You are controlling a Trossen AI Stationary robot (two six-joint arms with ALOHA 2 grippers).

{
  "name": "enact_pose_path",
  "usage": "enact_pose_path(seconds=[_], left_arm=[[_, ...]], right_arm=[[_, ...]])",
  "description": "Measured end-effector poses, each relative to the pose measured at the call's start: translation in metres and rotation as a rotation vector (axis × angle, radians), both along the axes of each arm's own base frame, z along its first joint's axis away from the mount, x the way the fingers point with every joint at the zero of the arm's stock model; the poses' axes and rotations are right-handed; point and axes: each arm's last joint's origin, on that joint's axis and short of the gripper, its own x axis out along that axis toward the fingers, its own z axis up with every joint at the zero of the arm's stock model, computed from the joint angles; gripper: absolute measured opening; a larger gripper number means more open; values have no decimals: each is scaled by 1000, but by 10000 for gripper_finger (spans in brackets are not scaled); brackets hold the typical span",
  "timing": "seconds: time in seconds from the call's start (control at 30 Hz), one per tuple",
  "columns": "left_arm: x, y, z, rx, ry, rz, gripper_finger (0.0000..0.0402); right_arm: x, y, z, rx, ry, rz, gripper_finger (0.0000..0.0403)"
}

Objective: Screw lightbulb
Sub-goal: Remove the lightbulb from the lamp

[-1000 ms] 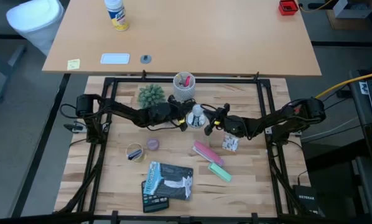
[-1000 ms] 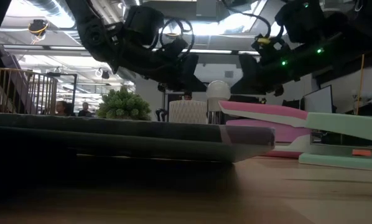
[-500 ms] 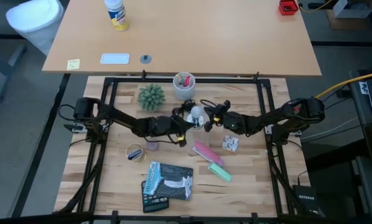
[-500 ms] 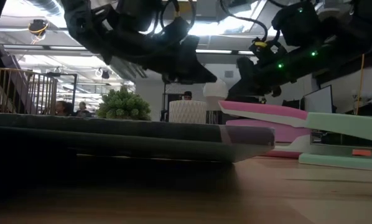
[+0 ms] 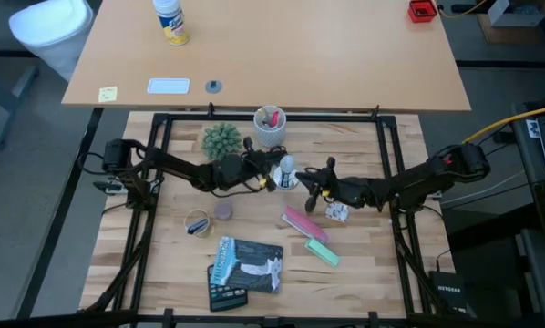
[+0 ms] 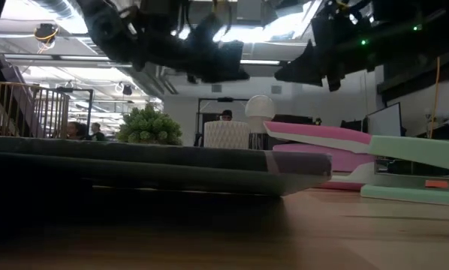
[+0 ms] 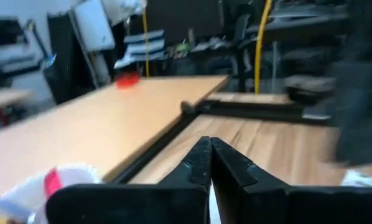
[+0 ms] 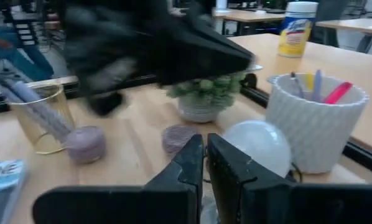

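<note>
From above, the small frosted-white pear-shaped lightbulb [image 5: 288, 168] stands near the wooden worktop's [image 5: 364, 264] far edge, beside the white ribbed cup of pens [image 5: 271, 127]. My left gripper [image 5: 271, 175] sits just left of it, my right gripper [image 5: 311, 189] just right, neither touching. At table height, the lightbulb [image 6: 260, 106] shows between both arms, above the pink stapler [image 6: 314, 135]. Left wrist: my fingers [image 7: 201, 163] are pressed together. Right wrist: fingers [image 8: 195, 163] pressed together, lightbulb [image 8: 255, 146] just beyond.

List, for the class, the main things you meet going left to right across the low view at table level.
Green plant → white cup → lightbulb → pink stapler → mint-green stapler.
</note>
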Motion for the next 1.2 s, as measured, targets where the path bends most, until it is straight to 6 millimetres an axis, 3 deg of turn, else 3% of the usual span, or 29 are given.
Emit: enact_pose_path(seconds=[0.23, 0.47, 0.93, 1.2], left_arm=[[-7, 40, -13, -152, 52, 46, 0], [-9, 44, -22, -201, 133, -41, 0], [-3, 12, -25, -208, 177, -169, 0], [0, -18, -28, -238, 202, -283, 0]], right_arm=[[8, 6, -16, -5, 13, 1, 28], [16, -8, -35, -6, 40, -66, 28], [14, -16, -39, -15, 51, -214, 28], [14, -27, -39, -18, 52, -266, 28]])
